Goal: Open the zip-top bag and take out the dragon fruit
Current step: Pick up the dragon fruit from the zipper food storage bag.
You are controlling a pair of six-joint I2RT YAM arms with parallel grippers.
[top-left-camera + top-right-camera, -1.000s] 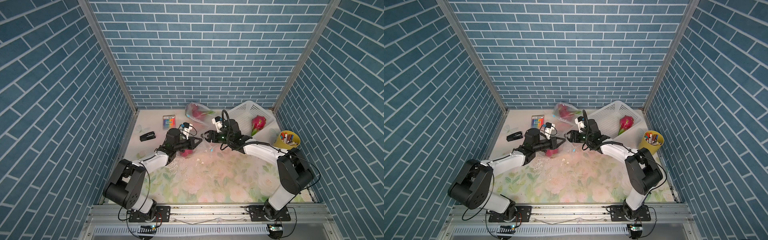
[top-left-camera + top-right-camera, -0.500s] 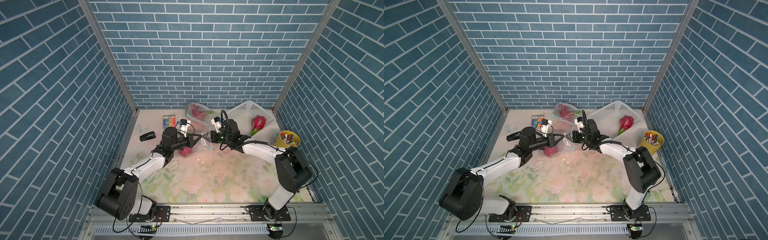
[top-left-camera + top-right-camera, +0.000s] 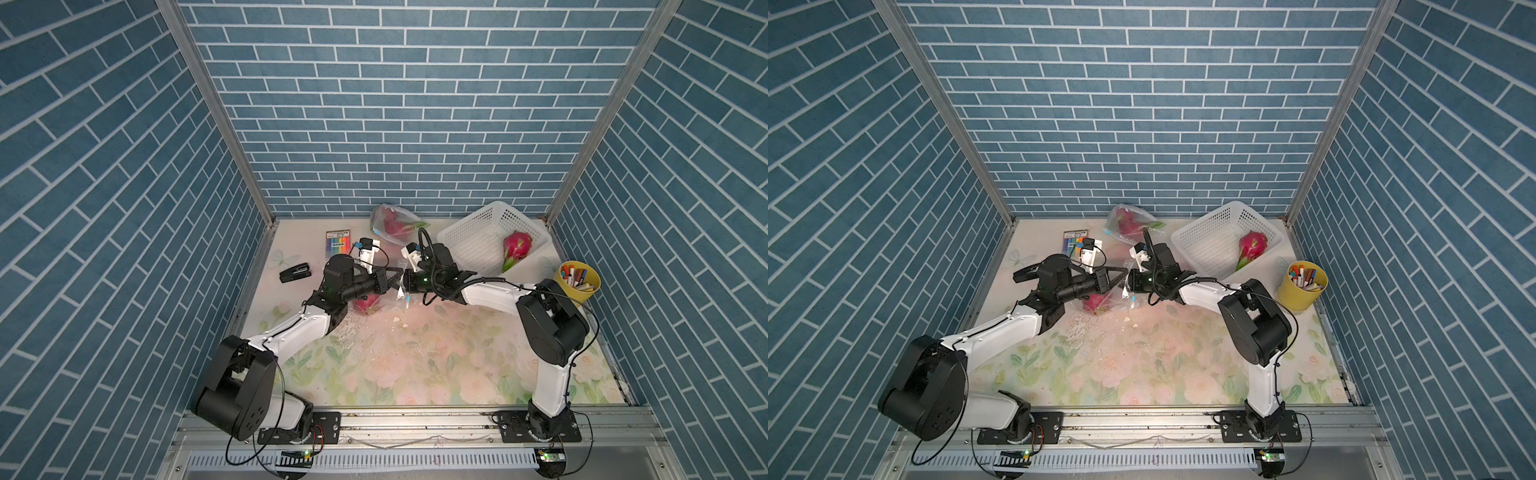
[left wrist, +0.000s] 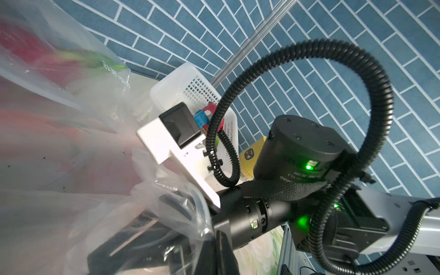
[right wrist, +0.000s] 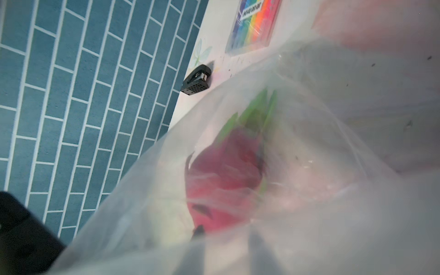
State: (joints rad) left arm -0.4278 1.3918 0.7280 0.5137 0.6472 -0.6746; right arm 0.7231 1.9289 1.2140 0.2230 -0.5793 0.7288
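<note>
Dragon fruit (image 3: 368, 306) under inspection lies inside the zip-top bag (image 3: 390, 300), on the table (image 3: 415, 365) left of centre and toward the far edge, partly under the left arm (image 3: 299, 328). In both top views we see only a magenta patch of this dragon fruit (image 3: 1096, 305). The right wrist view supplies the rest. Through the film, the dragon fruit (image 5: 221, 190) lies with its long axis running away from the right gripper. Its green tuft points toward the pack of coloured pens and the far edge.

Left gripper (image 3: 395, 275): jaws together, pinching the bag's film, which runs up from the fruit to the tips. Right gripper (image 3: 404, 286) meets it nearly tip to tip at the bag's upper edge. Film covers its fingers in its own wrist view, but they stand partly apart. The left wrist view shows film draped over the right gripper but not this fruit's shape.

Second dragon fruit (image 3: 515, 249) lies in the white basket (image 3: 469, 237) at the far right corner, long axis slanted, tuft toward the table's middle. Third dragon fruit (image 3: 390, 222) sits in the far bag (image 3: 405, 216) at the far edge, green leaves toward the basket.
</note>
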